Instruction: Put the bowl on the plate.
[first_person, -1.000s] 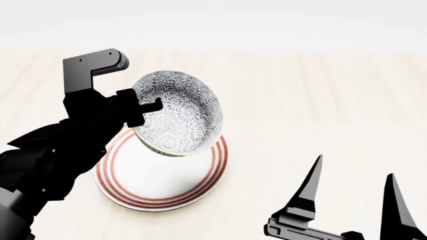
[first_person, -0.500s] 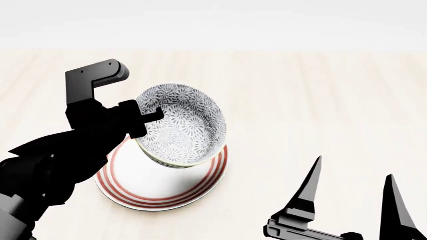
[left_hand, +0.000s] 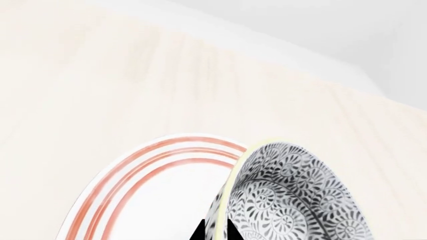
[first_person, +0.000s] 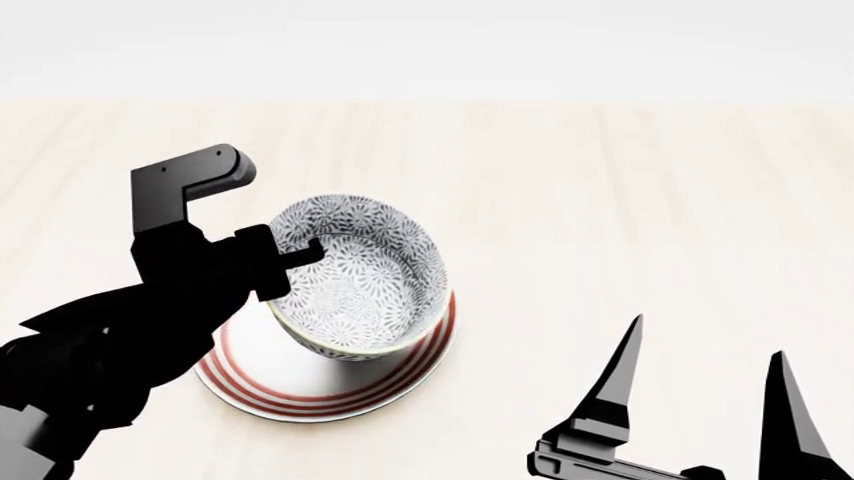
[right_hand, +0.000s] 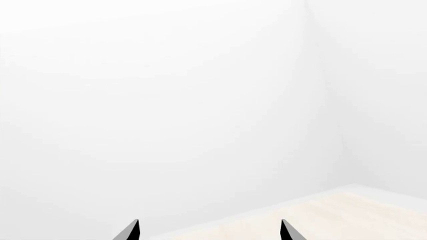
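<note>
While the left tool (first_person: 296, 258) pinches its rim, the empty bowl (first_person: 358, 290) tilts over the plate (first_person: 407, 365); the right tool (first_person: 705, 365) gapes empty.

The bowl (first_person: 358, 290) wears a grey-and-white floral pattern inside and out, edged by a thin pale yellow rim. The plate (first_person: 327, 395) is white with three thin red rings near its edge. Both grippers, left (first_person: 287, 262) and right (first_person: 705, 370), are black. The table (first_person: 641, 200) is pale cream wood grain.
</note>
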